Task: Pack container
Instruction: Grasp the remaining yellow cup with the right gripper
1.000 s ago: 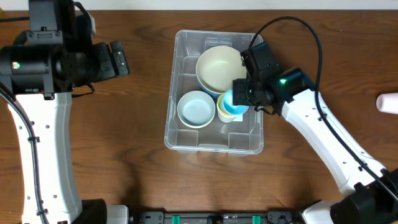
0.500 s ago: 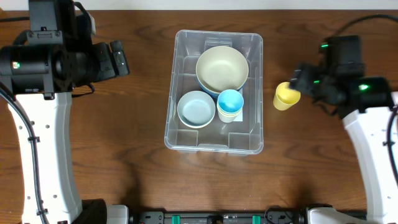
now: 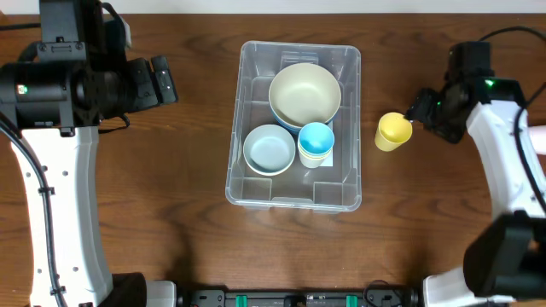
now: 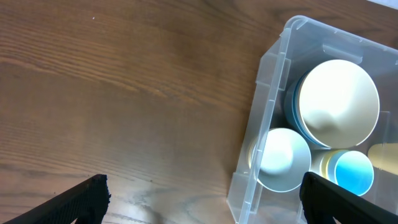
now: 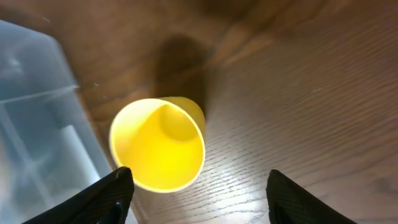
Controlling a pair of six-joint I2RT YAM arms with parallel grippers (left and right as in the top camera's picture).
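The container [image 3: 290, 53] is a clear plastic bin in the middle of the table. It holds a large cream bowl [image 3: 304, 92], a small light blue bowl [image 3: 269, 147] and a blue cup [image 3: 316, 141] nested in a pale yellow cup. A yellow cup [image 3: 394, 130] stands upright on the table to the right of the bin. My right gripper [image 3: 423, 109] is open just beyond that cup. In the right wrist view the yellow cup [image 5: 158, 152] sits ahead of the open fingers [image 5: 202, 199], nearer the left one. My left gripper [image 3: 162, 81] is open and empty, left of the bin.
A white object [image 3: 533, 141] lies at the table's right edge. The left wrist view shows the container's left wall [image 4: 268, 93], the cream bowl [image 4: 337, 102] and bare wood to its left. The bin's corner [image 5: 31, 93] shows in the right wrist view.
My right gripper has left the bin, where it was at the blue cup, and swung right to the yellow cup on the table. The left arm has not moved.
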